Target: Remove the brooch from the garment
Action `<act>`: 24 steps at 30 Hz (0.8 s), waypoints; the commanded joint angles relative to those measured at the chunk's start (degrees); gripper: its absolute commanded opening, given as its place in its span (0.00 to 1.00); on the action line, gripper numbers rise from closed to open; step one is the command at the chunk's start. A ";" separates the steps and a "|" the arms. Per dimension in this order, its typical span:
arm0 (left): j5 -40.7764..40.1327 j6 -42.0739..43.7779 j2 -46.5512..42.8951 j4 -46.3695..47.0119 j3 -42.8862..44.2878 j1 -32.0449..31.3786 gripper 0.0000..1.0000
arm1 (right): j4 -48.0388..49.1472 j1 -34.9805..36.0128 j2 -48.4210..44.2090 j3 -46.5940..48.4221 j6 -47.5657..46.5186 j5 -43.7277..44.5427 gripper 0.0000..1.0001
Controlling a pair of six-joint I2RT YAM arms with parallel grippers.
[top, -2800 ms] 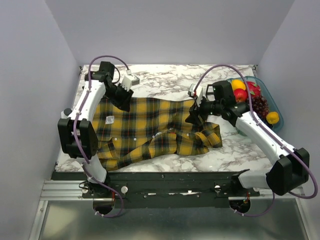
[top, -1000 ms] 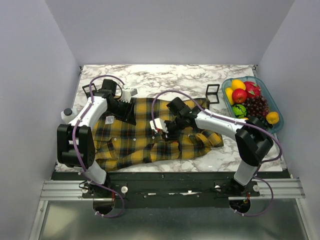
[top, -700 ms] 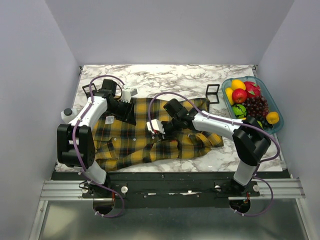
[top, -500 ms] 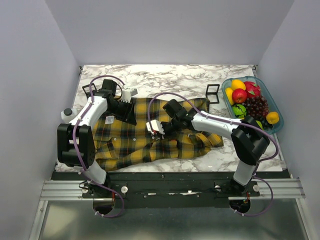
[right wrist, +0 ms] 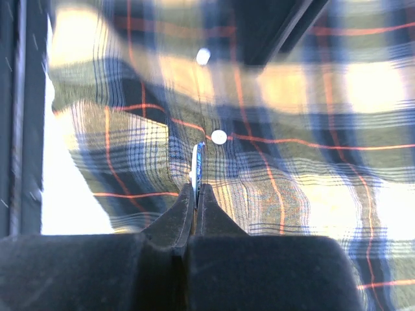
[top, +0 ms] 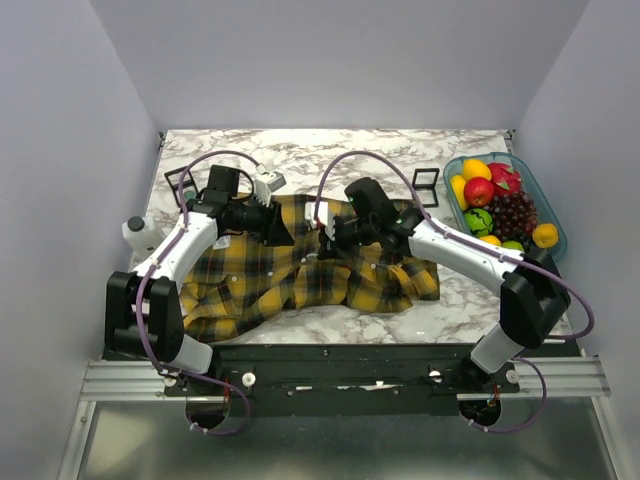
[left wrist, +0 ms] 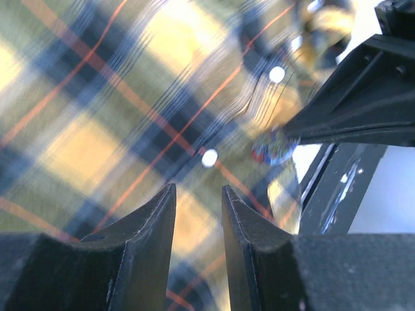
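Small rigid blue-and-red disc brooch (right wrist: 197, 162) clamped edge-on in right tool (right wrist: 196, 191); limp yellow-navy plaid flannel shirt (right wrist: 292, 194) will likely drag along; left tool (left wrist: 198, 189) jaws apart.

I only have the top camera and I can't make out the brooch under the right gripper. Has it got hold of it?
Observer: Yes. In the right wrist view, the right gripper is shut on the brooch, pinching the disc edge-on.
Operator: Is it clear of the shirt?
Observer: That doesn't show. The brooch stands right against the shirt, beside a white button.
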 commanded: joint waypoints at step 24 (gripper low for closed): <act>9.38 8.80 -3.89 0.81 1.01 -5.16 0.43 | 6.41 -5.20 1.41 6.90 24.53 -9.17 0.00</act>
